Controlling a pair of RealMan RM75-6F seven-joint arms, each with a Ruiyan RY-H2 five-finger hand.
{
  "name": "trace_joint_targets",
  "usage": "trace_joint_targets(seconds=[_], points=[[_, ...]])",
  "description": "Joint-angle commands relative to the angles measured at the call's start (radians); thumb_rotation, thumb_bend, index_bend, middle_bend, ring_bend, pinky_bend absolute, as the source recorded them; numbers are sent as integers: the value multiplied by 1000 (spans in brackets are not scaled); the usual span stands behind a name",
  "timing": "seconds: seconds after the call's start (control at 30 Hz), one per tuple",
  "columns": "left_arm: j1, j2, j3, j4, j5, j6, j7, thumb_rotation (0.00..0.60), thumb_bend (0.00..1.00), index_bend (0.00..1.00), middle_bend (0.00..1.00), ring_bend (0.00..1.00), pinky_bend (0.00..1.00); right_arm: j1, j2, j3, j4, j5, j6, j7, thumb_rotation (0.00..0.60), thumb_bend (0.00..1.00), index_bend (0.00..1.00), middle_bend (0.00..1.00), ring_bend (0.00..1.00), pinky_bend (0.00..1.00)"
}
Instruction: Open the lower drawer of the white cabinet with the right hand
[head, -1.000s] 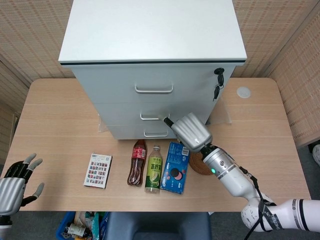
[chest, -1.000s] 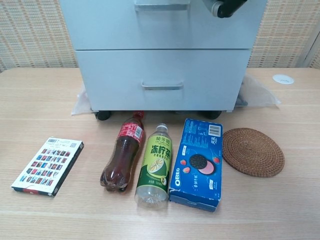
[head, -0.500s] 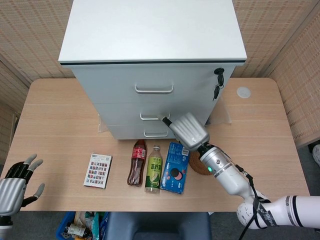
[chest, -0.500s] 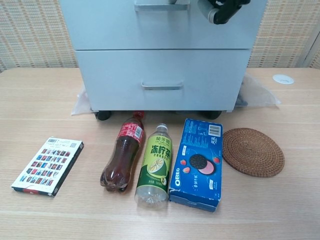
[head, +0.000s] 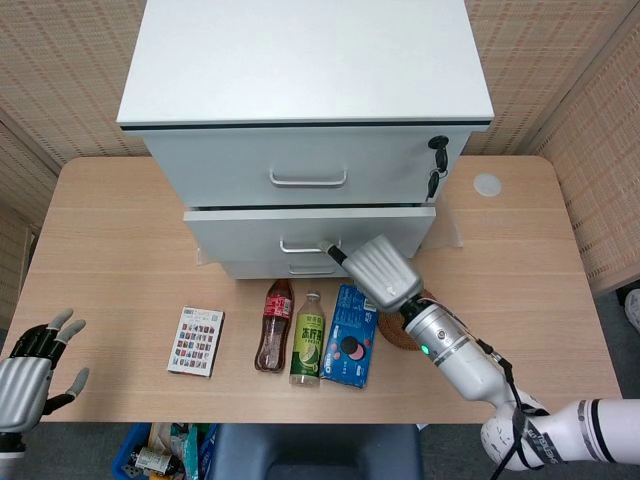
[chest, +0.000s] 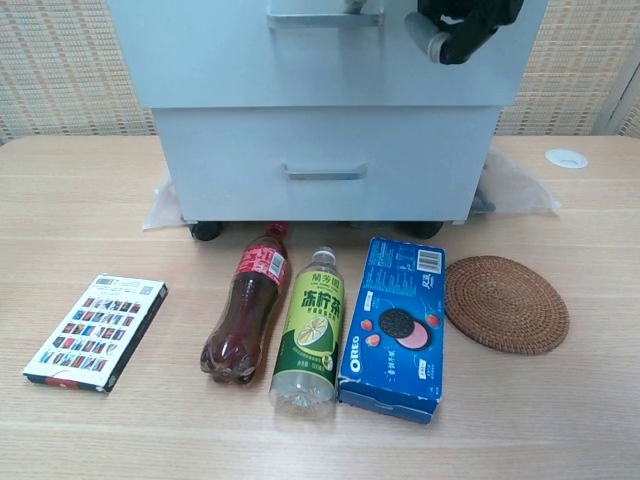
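The blue rectangular biscuit box (chest: 393, 327) lying flat on the table, just below the right hand (head: 380, 272) in the head view, carries the brand word "OREO" in white letters along its lower left edge, with a barcode on a white patch at its upper right corner. Small Chinese characters run beside the pictured biscuits, too small to read. To the left of that box, further from the hand, the clear plastic bottle with a green and yellow label (chest: 311, 330) shows large Chinese characters reading "冻柠茶". The dark cola bottle (chest: 245, 318) beside it wears a red label whose white script cannot be read.
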Motion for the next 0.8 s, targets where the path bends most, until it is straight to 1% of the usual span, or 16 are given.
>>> trace_joint_targets(seconds=[0.03, 0.43, 0.8], points=[[-1, 0, 0, 1, 1, 0, 2, 600, 336, 166, 103, 158, 154, -13, 13, -20, -30, -34, 19, -10, 600, 684, 162, 866, 950, 975], [1, -1, 1, 1, 2, 0, 3, 600, 337, 166, 103, 158, 154, -44, 40, -70, -111, -113, 52, -50, 600, 670, 162, 865, 950, 975], [4, -2, 2, 7, 1, 3, -3, 600, 337, 166, 103, 158, 154, -61, 46, -86, -147, -158, 67, -74, 600, 666, 162, 866, 950, 975]])
